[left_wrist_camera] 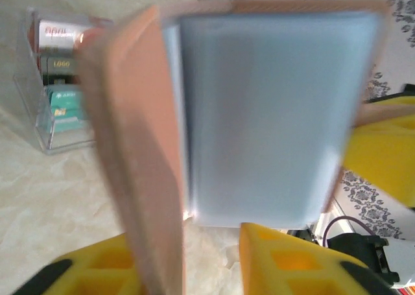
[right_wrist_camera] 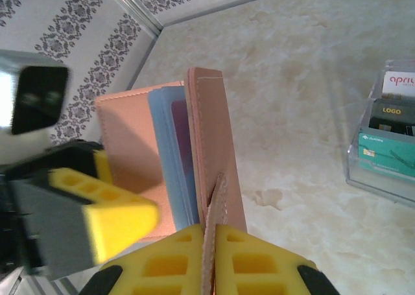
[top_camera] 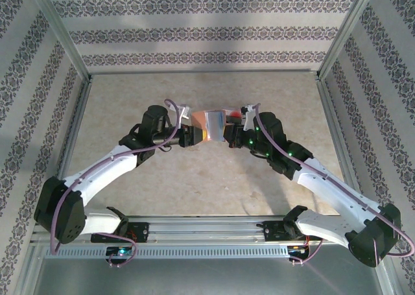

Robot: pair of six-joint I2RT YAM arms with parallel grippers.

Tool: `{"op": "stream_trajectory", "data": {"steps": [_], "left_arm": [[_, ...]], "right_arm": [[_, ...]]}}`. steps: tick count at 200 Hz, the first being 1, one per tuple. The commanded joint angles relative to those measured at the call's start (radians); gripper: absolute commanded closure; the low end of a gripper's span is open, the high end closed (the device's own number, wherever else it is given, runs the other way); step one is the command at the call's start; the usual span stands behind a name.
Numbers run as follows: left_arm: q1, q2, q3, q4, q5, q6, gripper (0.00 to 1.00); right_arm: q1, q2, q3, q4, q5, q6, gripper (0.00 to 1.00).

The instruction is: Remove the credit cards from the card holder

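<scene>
The card holder (top_camera: 211, 123), a brown leather wallet with grey-blue inner pockets (left_wrist_camera: 272, 113), hangs part-open above the table between both grippers. My right gripper (right_wrist_camera: 209, 233) is shut on its small brown tab (right_wrist_camera: 216, 198). My left gripper (left_wrist_camera: 194, 269) straddles the brown cover (left_wrist_camera: 139, 178). The cover lies against the left finger (left_wrist_camera: 78, 269), and a gap of table shows before the right finger (left_wrist_camera: 298, 262), so the jaws stand open. A purplish credit card face (right_wrist_camera: 182, 136) shows between the blue pockets; other cards in the wallet are hidden.
A clear plastic stand (left_wrist_camera: 39, 123) holding several printed cards sits on the table just beyond the wallet, also seen as the stand (right_wrist_camera: 389, 159) in the right wrist view. Patterned walls and metal posts (top_camera: 65, 42) enclose the beige table (top_camera: 214, 185).
</scene>
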Motion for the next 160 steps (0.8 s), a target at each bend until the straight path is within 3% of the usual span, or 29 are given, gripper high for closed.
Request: {"op": "stream_trajectory", "data": {"steps": [1, 48, 120, 160], "left_arm": [[-0.022, 0.029, 0.035, 0.042, 0.031, -0.011, 0.73], [-0.03, 0.051, 0.048, 0.049, 0.034, -0.007, 0.86], [-0.038, 0.036, 0.042, 0.046, 0.032, 0.002, 0.86], [-0.039, 0.026, 0.031, 0.074, 0.05, -0.003, 0.87]], "right_arm": [[0.0, 0.001, 0.046, 0.021, -0.012, -0.011, 1.0], [-0.019, 0.004, 0.041, 0.057, -0.096, 0.022, 1.0], [-0.039, -0.003, 0.026, 0.081, -0.124, 0.044, 1.0], [-0.043, -0.012, 0.014, 0.07, -0.092, 0.038, 0.91]]}}
